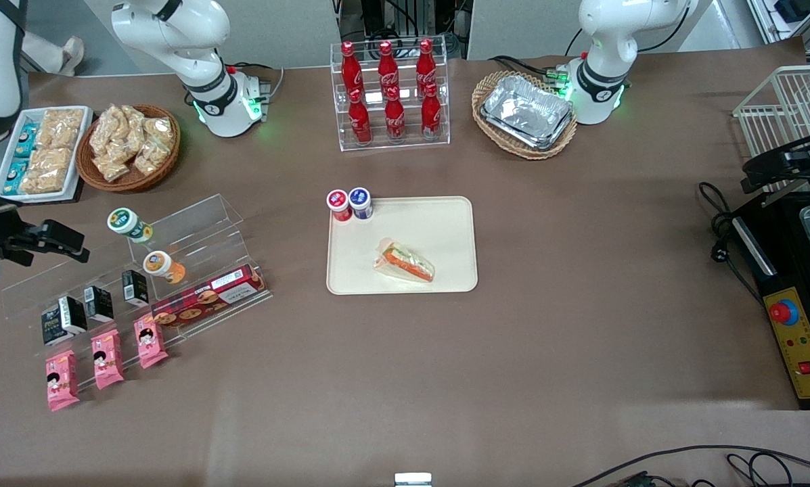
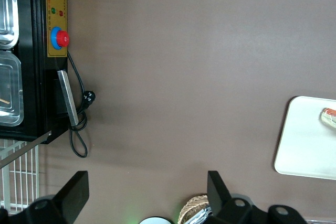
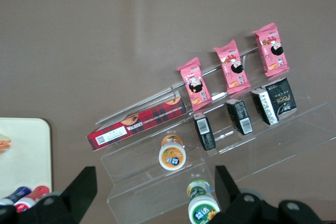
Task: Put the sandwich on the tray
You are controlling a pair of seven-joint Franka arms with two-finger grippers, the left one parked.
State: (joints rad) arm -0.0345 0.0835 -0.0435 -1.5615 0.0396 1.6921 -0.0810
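A: Front view. Where does the sandwich (image 1: 405,264) lie, and why there?

B: On the tray (image 1: 445,223), in its half nearer the camera; the task looks complete. Its long axis runs diagonally, filling edge facing the camera.

A: And the gripper (image 1: 73,245)?

B: Well apart from the tray, above the clear display rack (image 1: 174,230).

A: Right wrist view?

B: The gripper (image 3: 152,182) stands spread open and empty; only a sliver of sandwich (image 3: 4,143) shows on the tray (image 3: 26,156).

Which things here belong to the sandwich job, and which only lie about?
Job: sandwich, lying on the tray; tool, open, above the acrylic snack rack.
Lying about: cola bottles, foil trays, two small jars.
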